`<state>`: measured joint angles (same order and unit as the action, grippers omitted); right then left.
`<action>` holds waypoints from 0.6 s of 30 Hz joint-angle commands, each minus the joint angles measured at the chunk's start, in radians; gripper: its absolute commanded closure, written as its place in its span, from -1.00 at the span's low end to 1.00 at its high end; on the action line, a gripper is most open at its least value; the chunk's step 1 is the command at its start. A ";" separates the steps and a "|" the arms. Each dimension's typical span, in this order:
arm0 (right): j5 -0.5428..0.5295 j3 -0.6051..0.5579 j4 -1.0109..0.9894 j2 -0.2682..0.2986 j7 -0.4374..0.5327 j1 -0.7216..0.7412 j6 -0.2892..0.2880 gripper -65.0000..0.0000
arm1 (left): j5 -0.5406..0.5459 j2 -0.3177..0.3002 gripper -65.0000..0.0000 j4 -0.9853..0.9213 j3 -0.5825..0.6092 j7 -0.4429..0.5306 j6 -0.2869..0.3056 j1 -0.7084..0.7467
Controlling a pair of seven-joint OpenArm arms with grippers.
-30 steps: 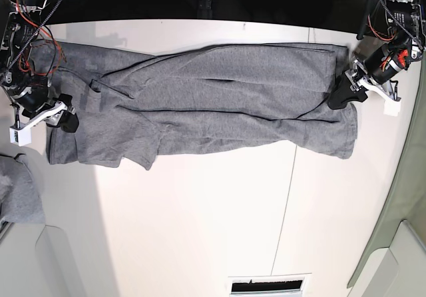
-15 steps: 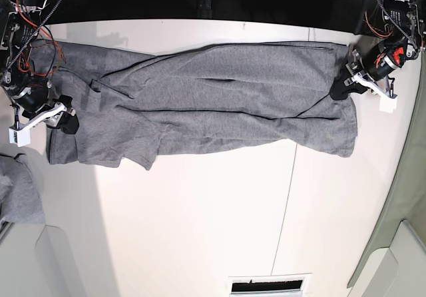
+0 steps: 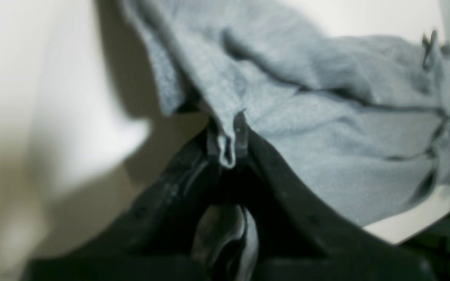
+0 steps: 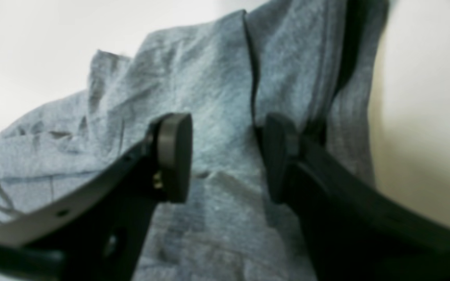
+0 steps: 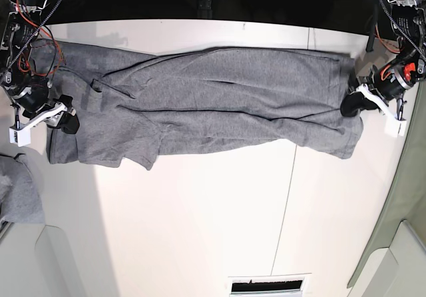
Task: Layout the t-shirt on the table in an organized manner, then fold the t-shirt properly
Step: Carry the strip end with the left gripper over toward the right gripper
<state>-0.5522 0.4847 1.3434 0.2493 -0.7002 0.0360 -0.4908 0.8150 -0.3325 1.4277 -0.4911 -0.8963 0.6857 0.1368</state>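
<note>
The grey t-shirt (image 5: pixel 213 100) lies stretched in a wrinkled band across the far part of the white table (image 5: pixel 200 217). My left gripper (image 5: pixel 353 104) is at the shirt's right end in the base view. In the left wrist view, that left gripper (image 3: pixel 227 144) is shut on a small fold of the t-shirt (image 3: pixel 326 136). My right gripper (image 5: pixel 66 120) is at the shirt's left end. Its right gripper (image 4: pixel 225 160) stands open in the right wrist view, the pads (image 4: pixel 174 156) apart over the t-shirt (image 4: pixel 209 89).
A smaller bunch of grey cloth (image 5: pixel 16 200) lies off the table's left side. A thin dark seam (image 5: pixel 283 204) runs down the tabletop, and a slotted vent (image 5: pixel 269 285) sits at the near edge. Red and black cables (image 5: pixel 33 37) hang over the far left corner.
My left gripper has shut on the shirt's right end and moved right and slightly nearer, drawing that end of the cloth outward. The right arm has stayed put.
</note>
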 commanded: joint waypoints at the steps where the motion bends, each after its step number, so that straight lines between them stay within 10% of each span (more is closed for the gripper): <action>1: -0.016 0.005 0.016 0.016 0.023 0.016 -0.011 0.09 | 0.033 -0.014 1.00 0.062 0.008 0.016 0.012 0.006; 18: -0.016 0.005 0.016 0.016 0.026 0.019 -0.011 0.09 | -0.301 0.246 1.00 0.336 0.647 0.062 -0.154 -0.086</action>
<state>-0.5533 0.4847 1.3434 0.2493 -0.6964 0.0387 -0.4915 0.4919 -0.0898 1.7458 0.1600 -0.8562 0.5285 0.0643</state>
